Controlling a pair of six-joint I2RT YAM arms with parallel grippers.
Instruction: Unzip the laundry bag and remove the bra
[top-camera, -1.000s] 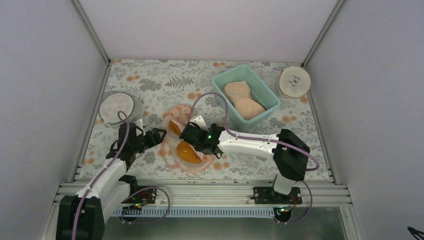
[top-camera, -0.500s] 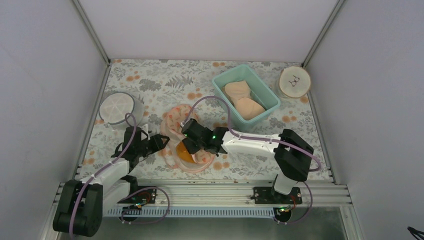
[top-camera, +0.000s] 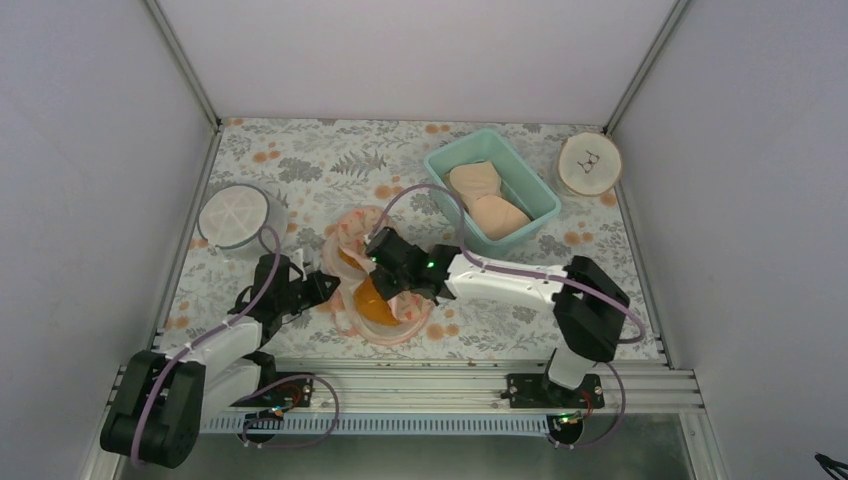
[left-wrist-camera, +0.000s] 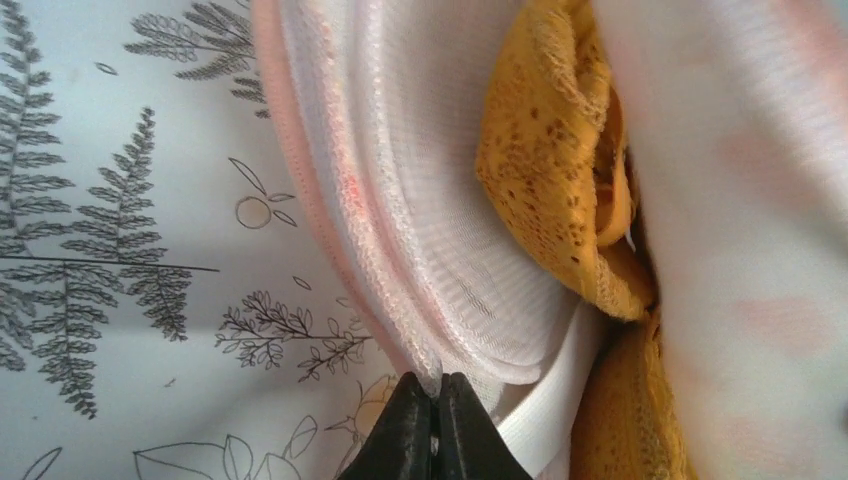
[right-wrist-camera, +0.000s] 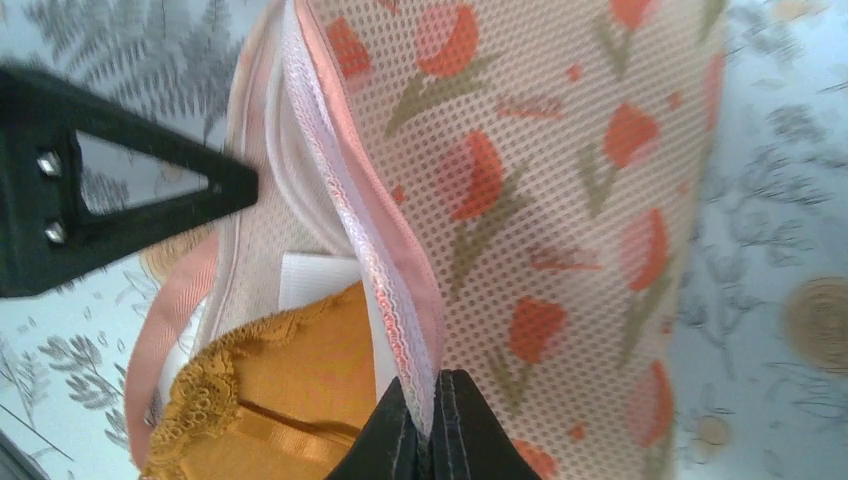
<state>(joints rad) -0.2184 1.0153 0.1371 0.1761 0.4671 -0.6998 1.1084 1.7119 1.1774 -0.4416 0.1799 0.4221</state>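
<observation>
From above, the peach-pink mesh clamshell laundry bag (top-camera: 403, 325) lies between my arms, its long axis running away from the bases. My left gripper (top-camera: 322, 287) is at its left rim and my right gripper (top-camera: 383, 262) at the upper flap. The bright orange padded bra (top-camera: 368, 305) shows in the gap between them.

Left wrist: my jaws are clamped on the lower rim, with the bra just beyond, up and to the right.

Right wrist: my jaws pinch the flap's zipper edge, and the bra lies below-left, inside the opening.

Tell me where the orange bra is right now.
In the top view the orange bra lies inside the open laundry bag, front and left of centre, between the left pincer and the right pincer, each pinching the bag's rim.
</observation>
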